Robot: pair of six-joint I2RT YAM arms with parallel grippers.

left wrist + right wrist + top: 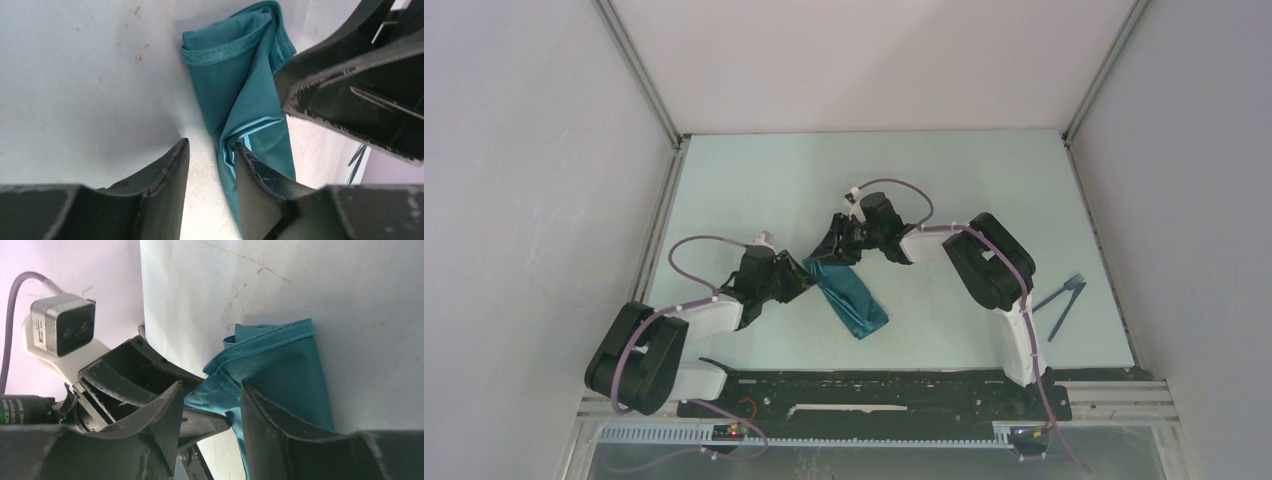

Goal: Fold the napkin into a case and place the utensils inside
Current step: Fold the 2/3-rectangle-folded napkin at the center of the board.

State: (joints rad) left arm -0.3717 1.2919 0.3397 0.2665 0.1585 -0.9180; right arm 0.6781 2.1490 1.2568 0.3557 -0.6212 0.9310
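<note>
The napkin [849, 298] lies as a narrow teal folded strip, the case, slanting across the middle of the table. My left gripper [802, 277] is at its upper left end, jaws open. In the left wrist view [211, 145] bare table shows between the fingers, and the right finger rests on the cloth's edge [240, 85]. My right gripper [834, 250] is at the same end from the right, jaws open. In the right wrist view [212, 387] a cloth corner [285, 370] lies in the gap. The two dark utensils [1062, 300] lie on the table at the far right, crossed.
The two grippers nearly touch over the cloth's end; the right gripper's fingers [350, 95] fill the left wrist view's right side. The table [874, 180] is pale with walls on three sides. A black rail [874, 385] runs along the near edge.
</note>
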